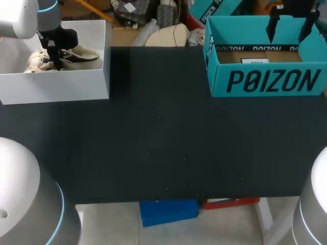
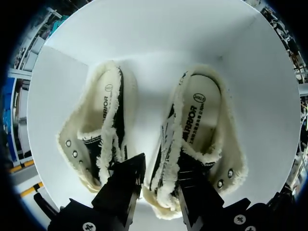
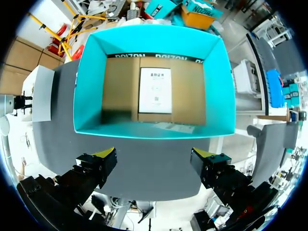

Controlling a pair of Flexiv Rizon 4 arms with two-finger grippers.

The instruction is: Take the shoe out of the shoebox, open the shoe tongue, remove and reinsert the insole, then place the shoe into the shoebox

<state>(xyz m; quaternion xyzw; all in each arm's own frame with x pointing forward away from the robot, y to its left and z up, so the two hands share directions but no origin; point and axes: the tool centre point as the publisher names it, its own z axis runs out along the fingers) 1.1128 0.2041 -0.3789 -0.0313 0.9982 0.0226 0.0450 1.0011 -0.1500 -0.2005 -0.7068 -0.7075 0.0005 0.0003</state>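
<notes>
Shoe point(image 2: 192, 130) point(image 1: 82, 56): low canvas sneaker with black side panels and a cream frayed, fleecy edge around the whole opening. It has metal eyelets and a pale printed insole point(image 2: 199, 115) lying flat inside. It sits inside the white box point(image 2: 159, 38) point(image 1: 56, 89), sole down, beside a second shoe point(image 2: 96, 130) of the same make. The two lie roughly parallel and just apart.

White box: smooth matte walls, rectangular, open top.

Left gripper point(image 2: 161, 175) point(image 1: 53, 51): down inside the white box at the lace end of the shoe. My fingers point(image 2: 127, 180) stand narrow. One is in the gap between the two shoes, the other is inside the shoe's opening, and the fleecy side wall stands in the space between them. I read this as still closing on that wall. The fingertip in the gap is in plain view.

Right gripper point(image 3: 155, 156) point(image 1: 291, 23): well apart from the white box, hanging over the teal shoebox point(image 3: 86, 86) point(image 1: 265, 81). Jaws are wide and hold nothing.

Teal shoebox: glossy card walls, brown cardboard floor, a white paper sheet point(image 3: 155, 90) flat on the floor. It sits along the same table edge as the white box.

Table point(image 1: 163, 143): dark matte top lying between the white box and the teal shoebox.
</notes>
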